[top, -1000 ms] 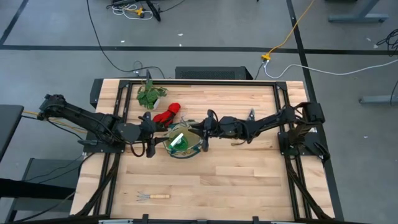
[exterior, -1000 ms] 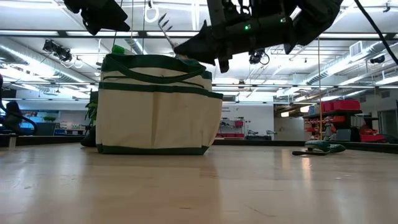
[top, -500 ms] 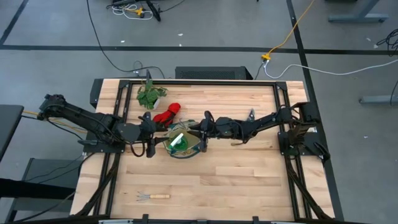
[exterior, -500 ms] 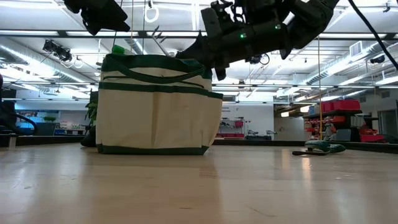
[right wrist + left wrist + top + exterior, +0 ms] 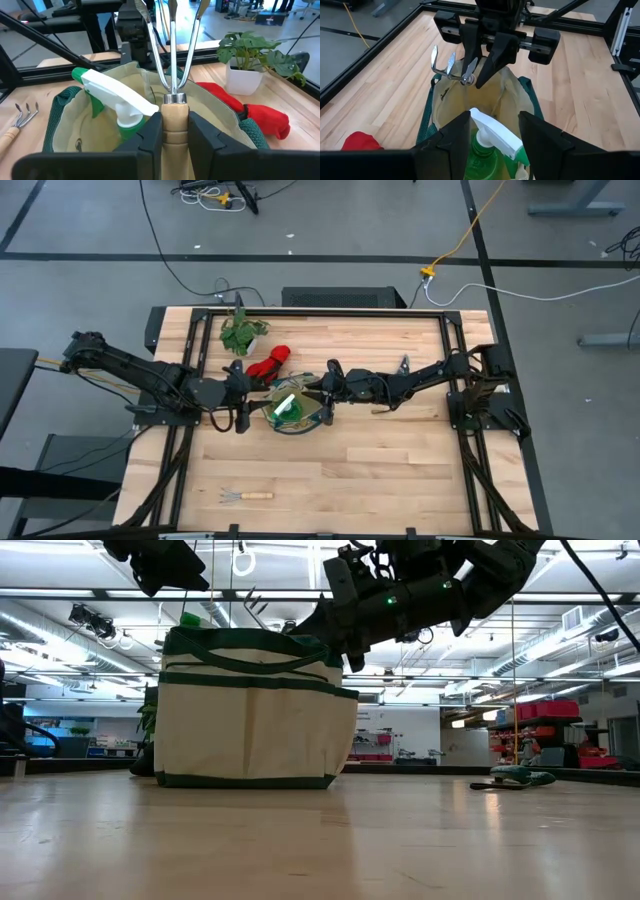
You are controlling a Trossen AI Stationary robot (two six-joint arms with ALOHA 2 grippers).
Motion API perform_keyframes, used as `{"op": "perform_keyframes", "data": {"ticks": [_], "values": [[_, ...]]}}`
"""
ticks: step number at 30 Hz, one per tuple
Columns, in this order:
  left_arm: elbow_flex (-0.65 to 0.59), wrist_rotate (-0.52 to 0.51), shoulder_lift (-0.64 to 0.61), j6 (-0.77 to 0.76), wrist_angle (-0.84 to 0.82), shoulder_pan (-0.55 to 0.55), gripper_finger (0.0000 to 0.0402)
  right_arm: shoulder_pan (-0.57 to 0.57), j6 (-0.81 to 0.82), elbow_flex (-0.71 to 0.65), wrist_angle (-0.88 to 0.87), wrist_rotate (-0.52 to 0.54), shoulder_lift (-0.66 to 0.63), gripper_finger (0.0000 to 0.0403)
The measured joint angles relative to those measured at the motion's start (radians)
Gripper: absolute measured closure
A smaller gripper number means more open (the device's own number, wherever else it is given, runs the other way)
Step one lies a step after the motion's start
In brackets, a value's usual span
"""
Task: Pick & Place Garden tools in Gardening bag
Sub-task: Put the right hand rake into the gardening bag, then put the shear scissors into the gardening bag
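The beige gardening bag [image 5: 296, 410] with green trim stands mid-table, and the green spray bottle [image 5: 117, 107] stands inside it. My right gripper [image 5: 323, 391] is over the bag's right rim, shut on a wooden-handled hand fork [image 5: 171, 60]. My left gripper [image 5: 495, 131] hangs open and empty above the bag's left side. A second hand fork [image 5: 245, 496] lies on the table near the front edge. The red gloves [image 5: 268, 363] lie on the table behind the bag. My right gripper pinches the fork's wooden handle [image 5: 170, 111] between its two fingers [image 5: 149, 134], just behind the metal collar. It comes from the table's right, and the fork runs on past the fingertips along the fingers. The tines [image 5: 253, 602] hang clear over the bag's open mouth.
A leafy plant in a white pot [image 5: 240, 333] stands at the far left behind the gloves. A dark tool [image 5: 515, 777], perhaps the shears, lies on the table to the right of the bag. Bare wood lies in front of the bag.
My right gripper has come down over the bag's mouth, carrying the fork. The fork's tines have come down closer to the bag's rim.
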Motion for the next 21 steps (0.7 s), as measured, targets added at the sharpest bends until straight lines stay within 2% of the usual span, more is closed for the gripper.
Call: {"op": "perform_keyframes", "data": {"ticks": [8, 16, 21], "values": [[0.000, 0.000, 0.000, 0.000, 0.000, 0.000, 0.0228, 0.000, -0.001, 0.000, 0.000, 0.000, 0.000, 0.0319], [0.000, 0.000, 0.000, 0.000, 0.000, 0.000, 0.0228, 0.000, -0.008, 0.000, -0.003, 0.001, 0.000, 0.0254], [0.000, 0.000, 0.000, 0.000, 0.000, 0.000, 0.0228, 0.001, -0.009, 0.000, -0.003, 0.001, 0.000, 0.0234]]}}
